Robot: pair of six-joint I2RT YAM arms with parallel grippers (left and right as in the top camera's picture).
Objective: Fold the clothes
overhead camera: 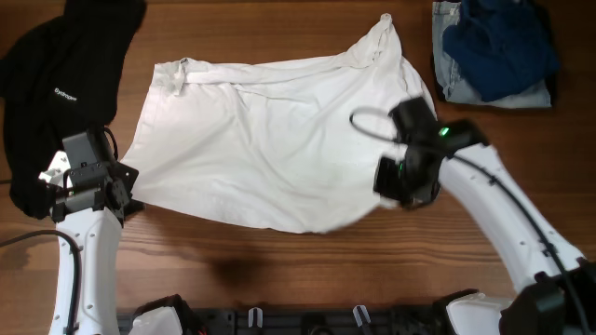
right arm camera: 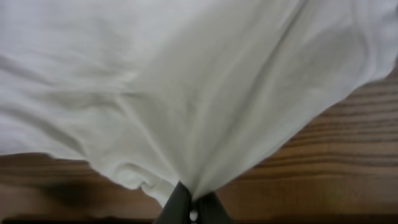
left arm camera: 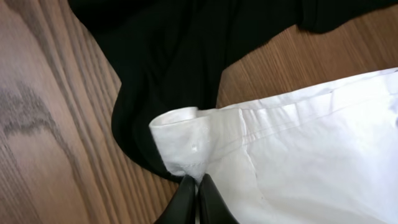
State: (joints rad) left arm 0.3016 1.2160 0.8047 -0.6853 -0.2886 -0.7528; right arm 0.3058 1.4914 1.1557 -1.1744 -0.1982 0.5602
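The white T-shirt (overhead camera: 270,149) lies spread across the middle of the table (overhead camera: 279,270), wide and mostly flat. Soft creases run from its far right corner toward the centre. A doubled band of cloth lies along its far edge, and its far right corner rises to a small point. No lettering shows on the side that faces up. Its near right part is bunched and drawn up under the right arm.

The right gripper (overhead camera: 408,186) pinches this cloth. In the right wrist view the shirt (right arm camera: 186,93) gathers into a narrow peak between the fingers pressed together at the bottom of the frame (right arm camera: 194,202), and folds fan away from that peak over the wood (right arm camera: 348,155).

The left gripper (overhead camera: 128,200) is at the shirt's near left corner. In the left wrist view its two dark fingers (left arm camera: 198,196) are pressed together on the stitched hem, which is rolled over at the corner (left arm camera: 205,143).

The black garment (overhead camera: 56,84) lies crumpled at the far left, touching the shirt's corner and partly under it in the left wrist view (left arm camera: 161,74). It carries one short line of small white text, too small to read with certainty.

At the far right, close beside the shirt, sits a pile of blue clothes (overhead camera: 498,46): dark blue cloth on top of pale denim.
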